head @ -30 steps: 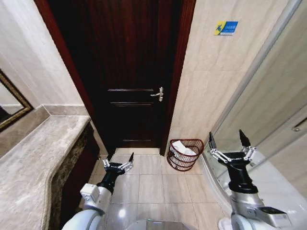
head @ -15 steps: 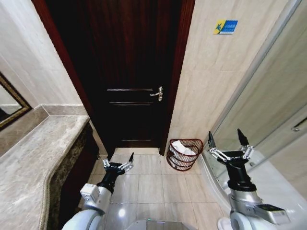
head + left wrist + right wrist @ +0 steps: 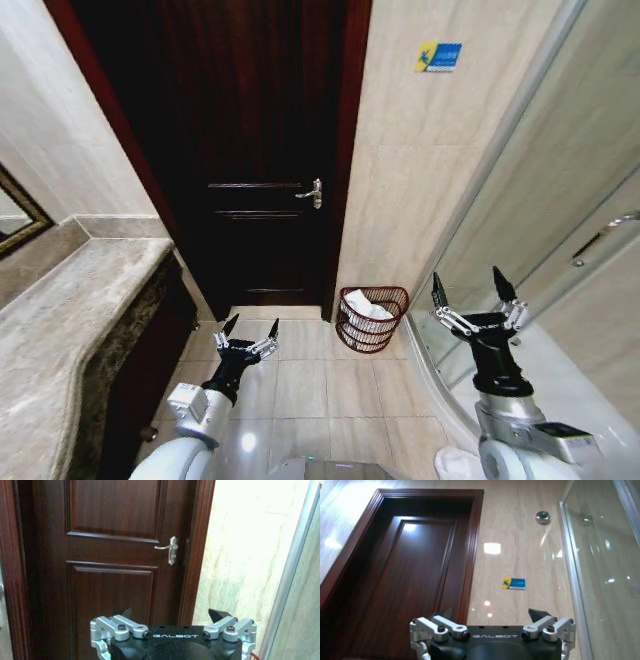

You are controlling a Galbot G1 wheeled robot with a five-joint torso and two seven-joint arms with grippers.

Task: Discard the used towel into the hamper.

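A bathroom floor of pale tiles leads to a dark wooden door [image 3: 262, 150] at the far end. The hamper [image 3: 371, 319] stands on the floor to the right of the door, against the tiled wall, with a white towel [image 3: 368, 308] inside it. The left gripper [image 3: 248, 336] hangs low at near left, fingers spread and empty. The right gripper [image 3: 471, 297] is raised at near right beside the glass shower wall [image 3: 560, 200], fingers spread, holding nothing.

You've got the hamper [image 3: 371, 319] upright on the floor tiles, flat back to the beige wall, just beside the door frame. Reddish-brown open-weave wire, half-round, horizontal bands. The towel [image 3: 366, 307], white and crumpled, lies inside it, bunched toward the back.
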